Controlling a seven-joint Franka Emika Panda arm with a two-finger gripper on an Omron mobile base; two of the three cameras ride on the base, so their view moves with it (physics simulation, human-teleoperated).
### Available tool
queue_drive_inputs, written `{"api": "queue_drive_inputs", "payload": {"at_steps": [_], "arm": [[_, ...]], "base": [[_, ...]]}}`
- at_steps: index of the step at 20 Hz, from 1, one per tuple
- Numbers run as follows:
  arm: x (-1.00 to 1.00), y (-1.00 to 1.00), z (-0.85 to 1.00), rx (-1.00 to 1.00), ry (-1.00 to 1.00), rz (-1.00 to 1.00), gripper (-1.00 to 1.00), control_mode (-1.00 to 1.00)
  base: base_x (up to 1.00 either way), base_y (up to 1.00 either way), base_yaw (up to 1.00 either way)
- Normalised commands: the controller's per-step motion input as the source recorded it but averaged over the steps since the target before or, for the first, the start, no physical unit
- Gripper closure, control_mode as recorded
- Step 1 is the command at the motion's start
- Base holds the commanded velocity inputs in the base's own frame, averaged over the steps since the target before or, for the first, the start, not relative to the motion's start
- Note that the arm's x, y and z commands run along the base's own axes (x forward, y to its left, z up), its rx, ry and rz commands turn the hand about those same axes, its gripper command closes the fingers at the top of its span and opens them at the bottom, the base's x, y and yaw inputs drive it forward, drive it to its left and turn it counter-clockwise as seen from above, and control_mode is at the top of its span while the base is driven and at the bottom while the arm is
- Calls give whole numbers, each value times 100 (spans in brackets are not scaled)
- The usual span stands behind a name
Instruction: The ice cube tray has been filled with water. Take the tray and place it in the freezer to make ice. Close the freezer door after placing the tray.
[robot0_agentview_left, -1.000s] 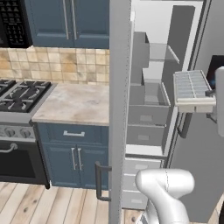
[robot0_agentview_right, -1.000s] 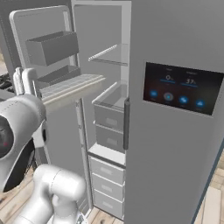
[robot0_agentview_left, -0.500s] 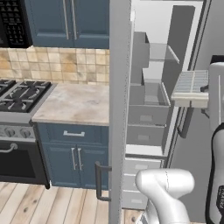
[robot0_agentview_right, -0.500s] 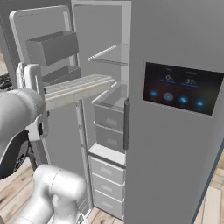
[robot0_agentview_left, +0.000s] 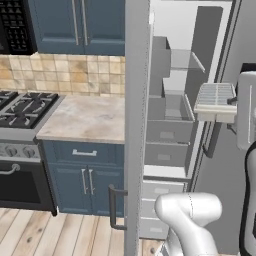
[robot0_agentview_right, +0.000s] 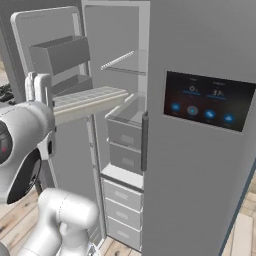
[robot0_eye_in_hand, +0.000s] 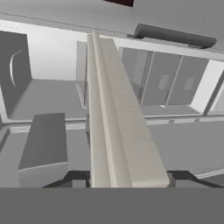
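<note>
My gripper (robot0_eye_in_hand: 129, 178) is shut on one short end of the ice cube tray (robot0_eye_in_hand: 116, 118), a long light-grey tray seen edge-on in the hand view. The tray (robot0_agentview_right: 90, 101) is level at chest height and points into the open freezer (robot0_agentview_right: 125, 75), its far end still outside it. From the left base view the tray (robot0_agentview_left: 214, 100) shows its grid of pale cells, and the gripper (robot0_agentview_left: 231, 107) holds it from the right. The freezer door (robot0_agentview_left: 137, 125) stands wide open, edge-on, with its dark handle (robot0_agentview_left: 113, 207) low down. The water cannot be made out.
The door with the dark blue-lit panel (robot0_agentview_right: 207, 100) is closed to the right of the freezer. Door bins (robot0_agentview_right: 60, 52) hang on the open door's inside. White drawers (robot0_agentview_right: 120, 200) fill the freezer's bottom. A stone counter (robot0_agentview_left: 85, 117) and a stove (robot0_agentview_left: 22, 107) lie left of the door.
The hand has swung upright beside the tray, and the tray has turned slightly and eased a little towards the freezer opening. The grip has not changed.
</note>
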Motion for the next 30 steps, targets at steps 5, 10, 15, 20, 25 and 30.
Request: {"api": "queue_drive_inputs", "payload": {"at_steps": [5, 10, 15, 20, 25, 30], "arm": [[22, 0, 0, 3, 0, 7, 100, -100], [23, 0, 0, 0, -8, 5, 100, -100], [16, 0, 0, 0, -20, 4, 100, -100], [15, 0, 0, 0, -13, 1, 100, -100], [9, 0, 9, 0, 0, 0, 100, -100], [14, 0, 17, 0, 0, 0, 100, -100]], "base": [[0, 0, 0], [0, 0, 0], [0, 0, 0], [0, 0, 0], [0, 0, 0], [0, 0, 0]]}}
